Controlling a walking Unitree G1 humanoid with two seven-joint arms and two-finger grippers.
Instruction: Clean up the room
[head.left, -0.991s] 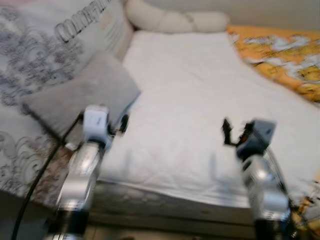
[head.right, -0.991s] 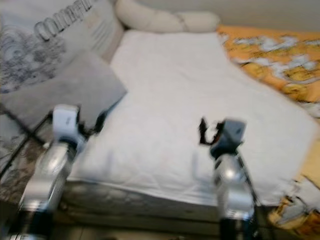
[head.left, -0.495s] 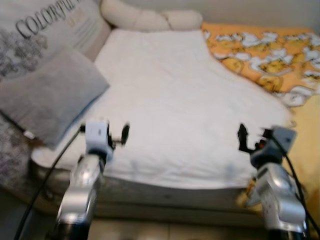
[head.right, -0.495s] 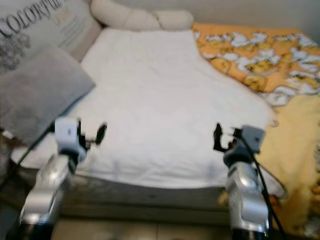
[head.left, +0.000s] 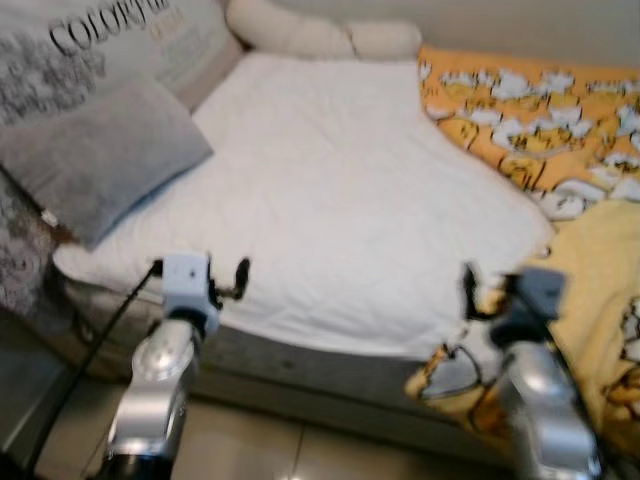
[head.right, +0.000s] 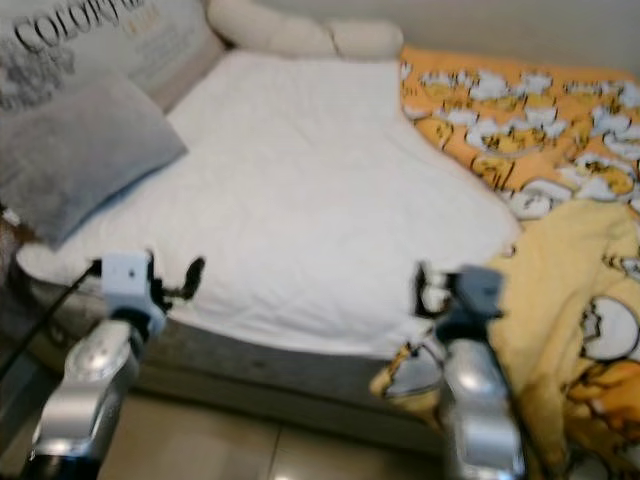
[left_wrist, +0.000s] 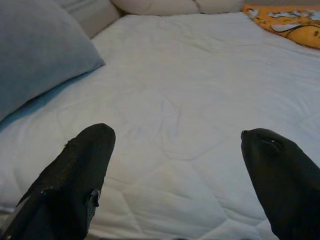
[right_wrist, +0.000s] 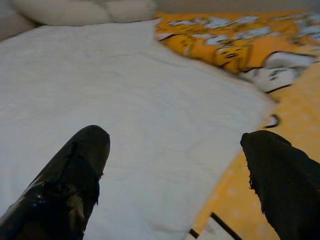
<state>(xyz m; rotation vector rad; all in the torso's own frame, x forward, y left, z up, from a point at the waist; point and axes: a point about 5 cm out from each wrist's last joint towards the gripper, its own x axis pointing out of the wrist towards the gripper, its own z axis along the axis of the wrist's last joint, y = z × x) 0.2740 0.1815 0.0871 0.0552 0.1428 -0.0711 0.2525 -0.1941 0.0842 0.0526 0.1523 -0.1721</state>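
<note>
**Both arms raised at the bed's edge, nothing yet in hand**

Nearest the camera, the left gripper (head.left: 228, 283) and the right gripper (head.left: 482, 292) are held out in front of the robot at about the level of the mattress edge. Each has its two black fingers spread wide with nothing between them, as the wrist views make plain: the left fingers (left_wrist: 75, 175) frame bare white quilt, and the right fingers (right_wrist: 70, 175) frame the seam where white meets yellow. Held this way, apart and parted, the arms look readied for a grab at bedding rather than parked, though which piece is meant cannot be told.

Below the grippers lies the pale tiled floor (head.left: 260, 450), and above it the side of the bed (head.left: 300, 365). On the robot's right, the yellow blanket (head.left: 600, 290) spills off the mattress and hangs down over the bed's edge towards the floor; it is patterned with white and orange cartoon figures and lies bunched and rumpled, which is likely what the tidying calls for. The right gripper hangs just beside its drooping fold.

Across the middle spreads the white quilt (head.left: 340, 190), fairly flat with shallow stitched creases. On the left, a grey pillow (head.left: 100, 160) lies slanted, overlapping the quilt's edge, with a lettered cushion (head.left: 110, 45) propped behind it. Farthest off, a cream bolster (head.left: 320, 35) rests along the wall.
</note>
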